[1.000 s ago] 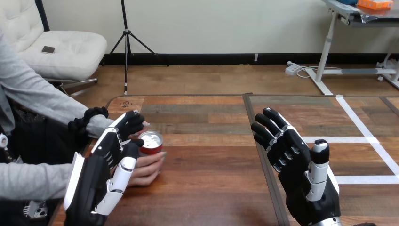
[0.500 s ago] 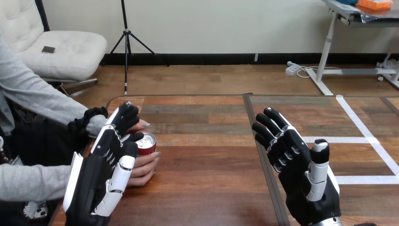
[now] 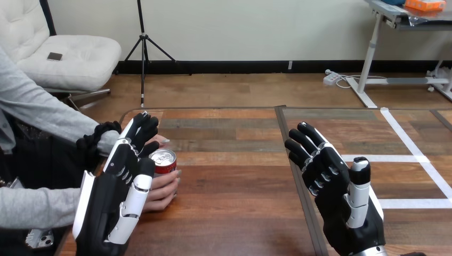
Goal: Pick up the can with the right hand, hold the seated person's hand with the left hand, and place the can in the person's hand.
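A red can [image 3: 164, 162] with a silver top stands at the table's left, held between the person's two hands. The person's nearer hand [image 3: 162, 192] wraps it from below, and the farther hand [image 3: 160, 141] shows just behind it. My left hand [image 3: 114, 197] rises in front of them with straight fingers, its fingertips [image 3: 141, 128] reaching past the can's left side; it hides much of the person's hands. My right hand [image 3: 341, 189] hovers open over the table's right half, well apart from the can, holding nothing.
The wooden table [image 3: 240, 181] has a dark seam down its middle and white tape lines [image 3: 410, 149] on the right. The person's grey sleeves [image 3: 37, 205] come in from the left edge.
The can has slid left in the person's hands. My left hand's fingers have straightened and lifted away from the can. My right hand has barely moved.
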Robot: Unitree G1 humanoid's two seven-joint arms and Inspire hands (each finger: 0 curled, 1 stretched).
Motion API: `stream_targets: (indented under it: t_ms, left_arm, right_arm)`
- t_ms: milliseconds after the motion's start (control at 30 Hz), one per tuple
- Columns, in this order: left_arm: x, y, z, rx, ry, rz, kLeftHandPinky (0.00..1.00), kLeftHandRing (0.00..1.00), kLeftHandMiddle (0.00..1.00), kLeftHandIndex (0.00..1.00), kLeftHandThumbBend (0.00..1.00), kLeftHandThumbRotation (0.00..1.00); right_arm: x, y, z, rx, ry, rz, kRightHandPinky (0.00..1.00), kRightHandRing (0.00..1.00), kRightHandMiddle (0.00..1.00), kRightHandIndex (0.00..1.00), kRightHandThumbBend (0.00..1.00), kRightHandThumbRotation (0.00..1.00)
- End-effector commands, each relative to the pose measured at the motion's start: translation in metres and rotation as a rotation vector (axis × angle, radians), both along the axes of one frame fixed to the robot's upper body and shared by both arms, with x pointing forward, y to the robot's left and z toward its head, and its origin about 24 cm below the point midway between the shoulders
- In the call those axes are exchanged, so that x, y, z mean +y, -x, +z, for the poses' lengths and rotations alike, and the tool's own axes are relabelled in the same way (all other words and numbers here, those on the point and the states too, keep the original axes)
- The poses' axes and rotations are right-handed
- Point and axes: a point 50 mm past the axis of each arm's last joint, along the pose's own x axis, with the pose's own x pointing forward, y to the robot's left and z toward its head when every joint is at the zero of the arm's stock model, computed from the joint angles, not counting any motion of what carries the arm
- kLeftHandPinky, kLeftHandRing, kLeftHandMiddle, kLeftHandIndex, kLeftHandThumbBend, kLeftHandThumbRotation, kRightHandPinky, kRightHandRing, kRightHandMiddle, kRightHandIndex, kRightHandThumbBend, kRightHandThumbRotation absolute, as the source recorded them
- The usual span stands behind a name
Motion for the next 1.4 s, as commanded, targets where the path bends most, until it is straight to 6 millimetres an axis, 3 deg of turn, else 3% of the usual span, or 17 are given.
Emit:
stream_targets:
  t_ms: [0, 433, 1367]
  left_arm:
    - [-0.0044, -0.0061, 0.0151, -0.067, 0.019, -0.01, 0.87, 0.9, 0.89, 0.9, 0.35, 0.81]
    - [-0.0046, -0.0069, 0.014, -0.069, 0.018, -0.026, 0.86, 0.89, 0.88, 0.9, 0.3, 0.82]
    - [-0.0002, -0.0127, 0.0145, -0.083, 0.003, -0.012, 0.83, 0.88, 0.89, 0.9, 0.3, 0.84]
  right_arm:
    - [0.0039, -0.0122, 0.0177, -0.082, -0.004, 0.022, 0.97, 0.92, 0.92, 0.91, 0.87, 1.0]
    - [0.004, -0.0105, 0.0165, -0.067, 0.005, 0.039, 0.96, 0.92, 0.91, 0.9, 0.88, 1.0]
    - [0.0057, -0.0121, 0.0183, -0.066, 0.019, 0.055, 0.91, 0.91, 0.92, 0.91, 0.86, 1.0]
